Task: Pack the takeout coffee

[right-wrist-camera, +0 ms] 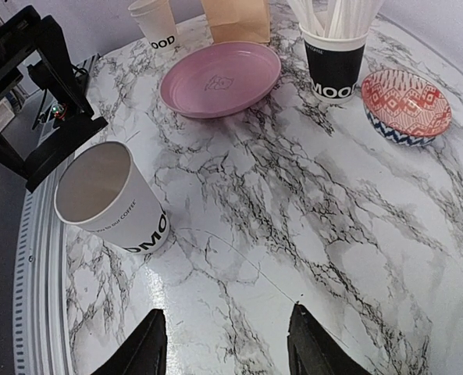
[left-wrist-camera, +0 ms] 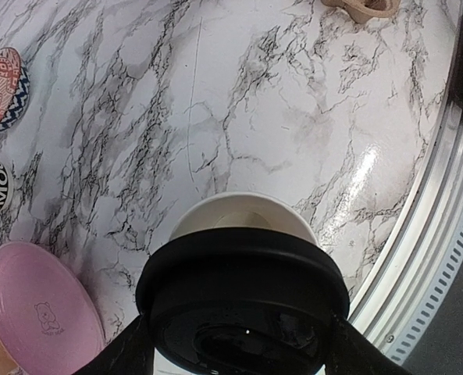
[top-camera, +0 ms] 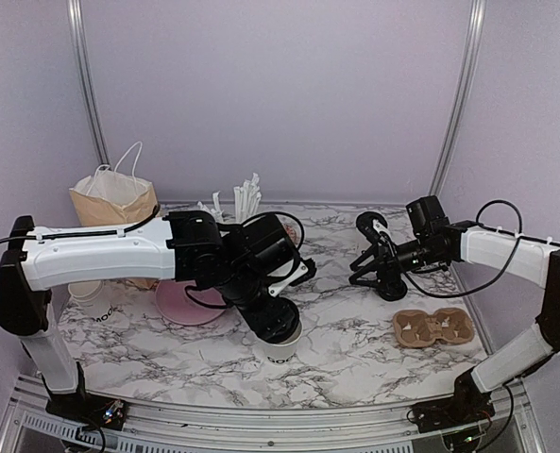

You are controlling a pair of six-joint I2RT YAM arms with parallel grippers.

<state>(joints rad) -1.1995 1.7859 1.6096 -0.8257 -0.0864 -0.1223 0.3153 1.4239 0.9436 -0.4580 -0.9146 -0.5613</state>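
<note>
- Basically, top view: the left gripper [top-camera: 281,330] hung right over the white cup [top-camera: 282,357] at lower centre of the frame, on the marble table [top-camera: 355,368].
  - Only the cup's lower wall with lettering showed under it. The cup stood upright, long axis vertical.
  - The right gripper [top-camera: 360,266] sat well apart, up and right of the cup, so the left arm was clearly nearer.
  - A brown carrier [top-camera: 433,327] lay at the right, a paper bag [top-camera: 114,198] at upper left, and a pink plate [top-camera: 180,307] just left of the cup.
- Left wrist view: the left gripper [left-wrist-camera: 239,348] pinched a black lid [left-wrist-camera: 243,273] by its sides, filling the lower centre.
  - The open rim of the cup [left-wrist-camera: 243,212] peeked out just above the lid in the frame, so the cup lay below the lid and slightly toward frame top.
  - Could not tell whether the lid touched the rim.
- Right wrist view: the right gripper [right-wrist-camera: 229,344] had its fingers spread at the bottom edge, nothing between them.
  - The cup [right-wrist-camera: 114,199] stood upright at the left of the frame, mouth open, no lid seated.
  - The pink plate [right-wrist-camera: 219,78] was at top centre.
- Judged: this was the lidding step, and the coffee was not yet packed.
  - The next move probably called for a straight drop along the cup's vertical axis, with a small centring shift first.
  - An off-centre press could tip or crush the paper wall.
</note>
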